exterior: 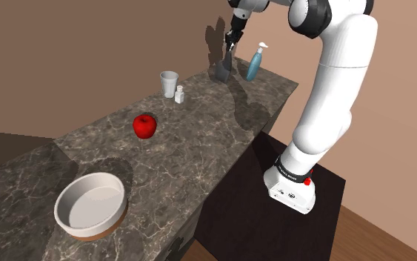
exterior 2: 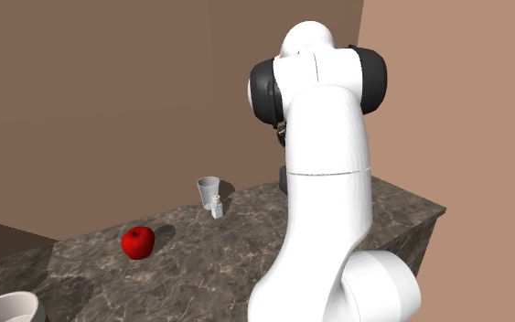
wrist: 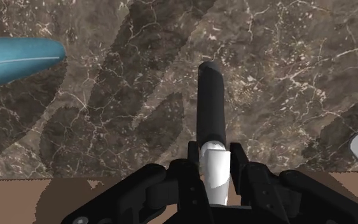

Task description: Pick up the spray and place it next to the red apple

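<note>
Your gripper is squeezing a long dark thing with a white end, and I think that is the spray (the white end is sitting tight between the two fingers). You are holding it over the far end of the counter, at the shoulder view's right. It is hanging down with its dark end pointing at the stone top. It looks like it is not touching the counter, but I cannot be sure.

The red apple is sitting near the middle of the counter. It is well to the shoulder view's left of the spray and nearer to the camera. A cup and a small white bottle are standing between the spray and the apple. A blue bottle with a white top is standing just beside the spray, on its right in the shoulder view. A big bowl is resting at the near left end.

Here is what could be going wrong next. If you are carrying the spray low, it could be knocking over the cup or the small white bottle on the way. If you are turning fast, it could be bumping the blue bottle. You are pinching the spray by one end, so it could be slipping or swinging. And the apple is round, so a bump while you are setting down could be sending it rolling.
</note>
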Robot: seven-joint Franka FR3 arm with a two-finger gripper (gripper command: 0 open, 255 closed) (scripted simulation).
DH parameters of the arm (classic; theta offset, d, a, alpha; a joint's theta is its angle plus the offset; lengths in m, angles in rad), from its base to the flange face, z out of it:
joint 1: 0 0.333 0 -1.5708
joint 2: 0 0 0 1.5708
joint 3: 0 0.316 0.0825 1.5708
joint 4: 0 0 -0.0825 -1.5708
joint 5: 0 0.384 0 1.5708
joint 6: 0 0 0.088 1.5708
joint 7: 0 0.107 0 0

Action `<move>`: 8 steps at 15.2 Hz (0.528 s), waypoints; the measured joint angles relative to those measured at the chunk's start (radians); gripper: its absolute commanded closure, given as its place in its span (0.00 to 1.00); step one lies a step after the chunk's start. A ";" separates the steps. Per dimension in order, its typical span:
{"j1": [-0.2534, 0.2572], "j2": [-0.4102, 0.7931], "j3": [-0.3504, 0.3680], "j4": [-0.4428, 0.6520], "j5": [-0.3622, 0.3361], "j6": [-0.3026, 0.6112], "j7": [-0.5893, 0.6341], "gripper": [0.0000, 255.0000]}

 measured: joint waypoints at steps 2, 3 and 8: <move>0.001 -0.009 -0.002 0.016 -0.005 -0.024 0.004 1.00; 0.000 -0.007 -0.002 0.035 -0.006 -0.041 0.007 1.00; -0.005 -0.006 -0.004 0.103 -0.009 -0.107 0.014 1.00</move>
